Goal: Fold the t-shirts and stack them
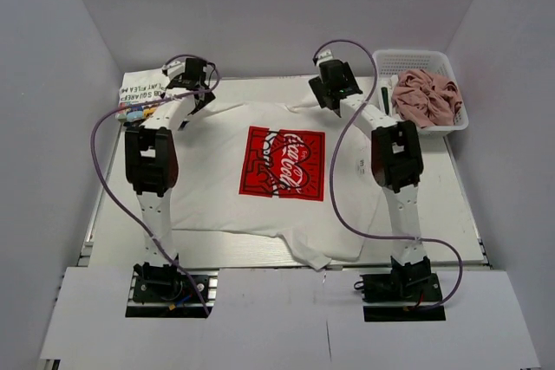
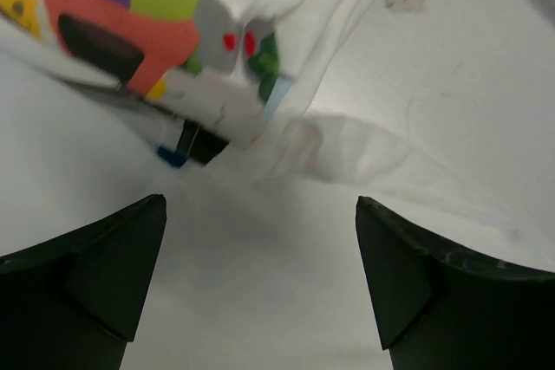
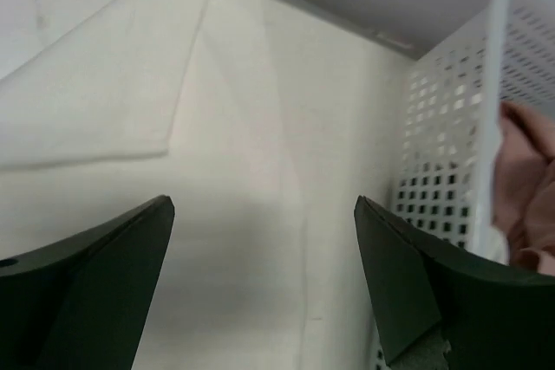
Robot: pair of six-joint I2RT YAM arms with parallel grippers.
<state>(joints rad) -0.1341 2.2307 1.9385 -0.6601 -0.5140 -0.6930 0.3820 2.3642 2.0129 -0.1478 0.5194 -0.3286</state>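
A white t-shirt with a red square logo point(image 1: 286, 162) lies spread flat, front up, across the middle of the table. My left gripper point(image 1: 198, 97) hangs open just above its far left shoulder; in the left wrist view the left gripper point(image 2: 260, 205) has only white cloth point(image 2: 260, 301) below it. My right gripper point(image 1: 332, 100) stands open over the far right shoulder. In the right wrist view the right gripper point(image 3: 263, 205) holds nothing, and the sleeve edge point(image 3: 104, 84) lies ahead to the left. A dusty pink t-shirt point(image 1: 425, 97) sits bunched in the basket.
The white mesh basket point(image 1: 416, 60) stands at the far right corner, and its wall point(image 3: 451, 127) is close to my right finger. A folded tee with a colourful print point(image 1: 139, 97) lies at the far left, just ahead of my left gripper. White walls enclose the table point(image 1: 434, 205).
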